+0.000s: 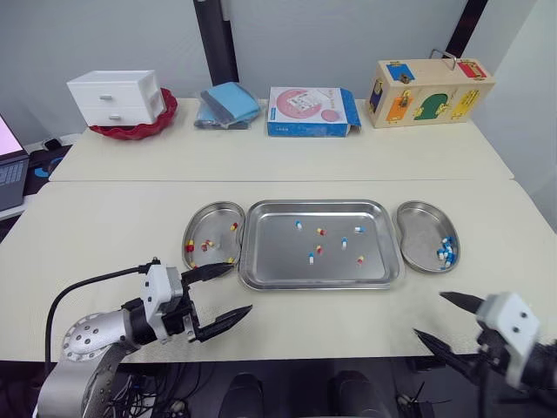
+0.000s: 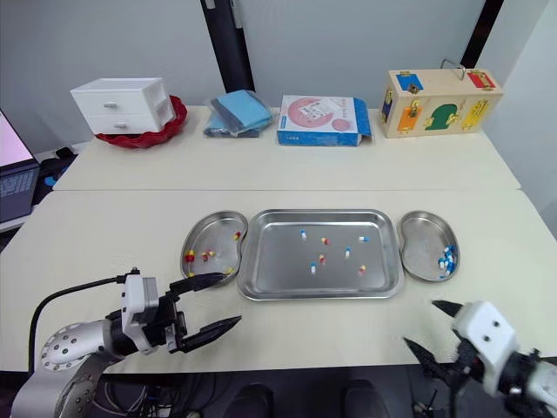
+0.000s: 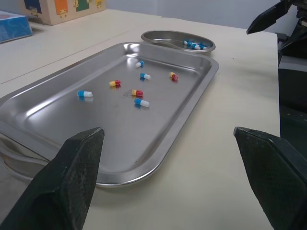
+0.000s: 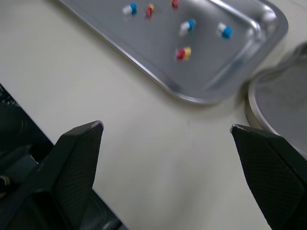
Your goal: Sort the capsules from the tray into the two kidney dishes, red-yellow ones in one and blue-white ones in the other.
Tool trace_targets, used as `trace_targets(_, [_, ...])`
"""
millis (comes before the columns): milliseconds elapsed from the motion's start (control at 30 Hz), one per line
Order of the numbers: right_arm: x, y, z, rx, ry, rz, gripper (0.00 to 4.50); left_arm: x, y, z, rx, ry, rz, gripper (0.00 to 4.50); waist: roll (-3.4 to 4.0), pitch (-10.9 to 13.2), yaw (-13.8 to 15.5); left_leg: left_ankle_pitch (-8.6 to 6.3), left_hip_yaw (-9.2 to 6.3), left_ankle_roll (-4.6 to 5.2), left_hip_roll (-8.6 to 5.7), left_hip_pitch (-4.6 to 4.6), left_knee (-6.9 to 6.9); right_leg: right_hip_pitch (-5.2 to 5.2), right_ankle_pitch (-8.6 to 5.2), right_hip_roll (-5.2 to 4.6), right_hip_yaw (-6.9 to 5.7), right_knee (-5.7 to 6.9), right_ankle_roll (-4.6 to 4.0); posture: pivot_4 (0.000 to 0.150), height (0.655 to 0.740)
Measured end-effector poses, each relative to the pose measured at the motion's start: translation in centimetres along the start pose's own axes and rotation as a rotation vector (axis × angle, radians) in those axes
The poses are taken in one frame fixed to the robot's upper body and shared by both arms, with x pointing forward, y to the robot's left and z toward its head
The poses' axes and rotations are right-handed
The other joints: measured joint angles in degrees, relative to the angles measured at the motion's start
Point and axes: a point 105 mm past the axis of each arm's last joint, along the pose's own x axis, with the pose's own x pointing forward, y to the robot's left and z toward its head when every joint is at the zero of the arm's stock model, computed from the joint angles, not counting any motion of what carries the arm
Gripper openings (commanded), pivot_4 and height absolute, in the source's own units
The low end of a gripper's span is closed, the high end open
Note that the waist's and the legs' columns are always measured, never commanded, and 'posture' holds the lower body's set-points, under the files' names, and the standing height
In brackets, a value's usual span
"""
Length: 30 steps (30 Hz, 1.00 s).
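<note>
A steel tray (image 1: 261, 261) lies mid-table with several loose capsules, red-yellow (image 1: 320, 232) and blue-white (image 1: 311, 258). The left kidney dish (image 1: 198, 228) holds several red-yellow capsules (image 1: 207, 245). The right kidney dish (image 1: 418, 225) holds several blue-white capsules (image 1: 446, 252). My left gripper (image 1: 223, 294) stands open near the front edge, just in front of the tray's left corner, holding nothing. My right gripper (image 1: 446, 320) is open over the table's front right edge, short of the right dish, also with nothing in it.
On the far table stand a white drawer box (image 1: 116, 97) on a red plate, folded blue cloths (image 1: 228, 104), a pink-and-blue box (image 1: 311, 111) and a wooden latch box (image 1: 428, 91). A laptop (image 1: 10, 165) sits at the far left.
</note>
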Motion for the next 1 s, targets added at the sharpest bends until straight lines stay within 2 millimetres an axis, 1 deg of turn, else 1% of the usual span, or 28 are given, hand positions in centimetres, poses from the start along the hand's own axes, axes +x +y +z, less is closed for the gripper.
trace_targets(133, [4.4,0.3,3.2,0.043,-0.105,-0.003,4.5,0.6,0.0,0.2,0.009,-0.016,-0.01,4.47,-0.06,-0.01,-0.12,0.0,-0.02,0.0,-0.01,-0.03,-0.02,-0.03,0.01,0.0,0.01,0.01,0.0,0.15,0.7078])
trace_targets(233, [6.9,0.8,4.3,0.051,-0.102,0.021,3.91,0.8,0.0,0.1,0.014,-0.013,-0.009,4.5,-0.06,-0.01,-0.06,0.0,-0.04,0.0,-0.01,-0.08,-0.03,-0.09,0.0,0.01,-0.02,0.0,-0.01,0.15,0.7078])
trace_targets(267, [7.9,0.9,4.7,0.052,-0.097,0.029,3.63,0.8,0.0,0.1,0.015,-0.01,-0.005,4.5,-0.06,-0.01,0.0,0.0,-0.06,0.0,-0.01,-0.11,-0.03,-0.11,0.0,0.01,-0.05,-0.01,-0.01,0.15,0.7078])
trace_targets(333, [9.7,1.2,5.2,0.058,-0.086,0.051,2.85,0.9,0.0,0.1,0.014,-0.009,-0.005,4.5,-0.05,0.0,-0.06,0.0,-0.08,0.0,-0.01,-0.13,-0.02,-0.14,0.01,0.01,-0.05,0.01,-0.01,0.15,0.7078])
trace_targets(367, [10.4,1.3,5.6,0.059,-0.079,0.064,2.58,1.1,-0.1,0.1,0.014,-0.011,-0.007,4.5,-0.04,0.0,-0.05,0.0,-0.08,0.0,-0.01,-0.15,-0.02,-0.16,0.01,0.01,-0.05,0.02,-0.01,0.15,0.7078])
trace_targets(467, [12.2,1.8,6.6,0.054,-0.061,0.09,2.58,1.2,-0.2,-0.1,0.01,-0.01,-0.009,4.5,-0.04,0.0,-0.04,0.0,-0.11,0.01,0.0,-0.2,-0.03,-0.23,0.01,0.02,-0.08,0.03,-0.01,0.15,0.7078])
trace_targets(533, [13.8,1.9,7.2,0.055,-0.038,0.094,2.58,1.2,-0.1,0.0,0.011,-0.012,-0.001,4.5,-0.03,0.0,-0.15,0.01,-0.12,0.01,0.0,-0.2,-0.03,-0.25,0.01,0.02,-0.08,0.06,-0.01,0.15,0.7078])
trace_targets(633, [14.9,2.1,6.9,0.072,0.004,0.096,2.58,1.2,-0.2,-0.1,0.011,-0.012,0.003,4.5,-0.03,0.01,-0.04,0.0,-0.15,0.01,-0.01,-0.29,-0.04,-0.29,0.01,0.02,-0.12,0.06,-0.01,0.15,0.7078])
trace_targets(700, [15.5,2.1,6.5,0.09,0.034,0.092,2.58,1.2,-0.2,-0.1,0.015,-0.014,0.004,4.5,-0.03,0.01,-0.01,0.0,-0.15,0.01,0.0,-0.32,-0.04,-0.32,0.01,0.02,-0.13,0.06,-0.01,0.15,0.7078])
trace_targets(900, [16.1,2.4,5.3,0.106,0.102,0.094,2.58,1.2,-0.2,-0.1,0.02,-0.012,0.005,4.5,0.0,0.02,-0.13,0.0,-0.15,0.02,0.0,-0.3,-0.04,-0.33,0.01,0.02,-0.13,0.08,-0.01,0.15,0.7078])
trace_targets(1000, [16.4,2.5,5.1,0.116,0.112,0.099,2.58,1.2,-0.3,-0.1,0.02,-0.013,0.005,4.5,0.0,0.02,-0.14,0.0,-0.15,0.02,0.0,-0.31,-0.04,-0.33,0.01,0.02,-0.13,0.08,-0.01,0.15,0.7078])
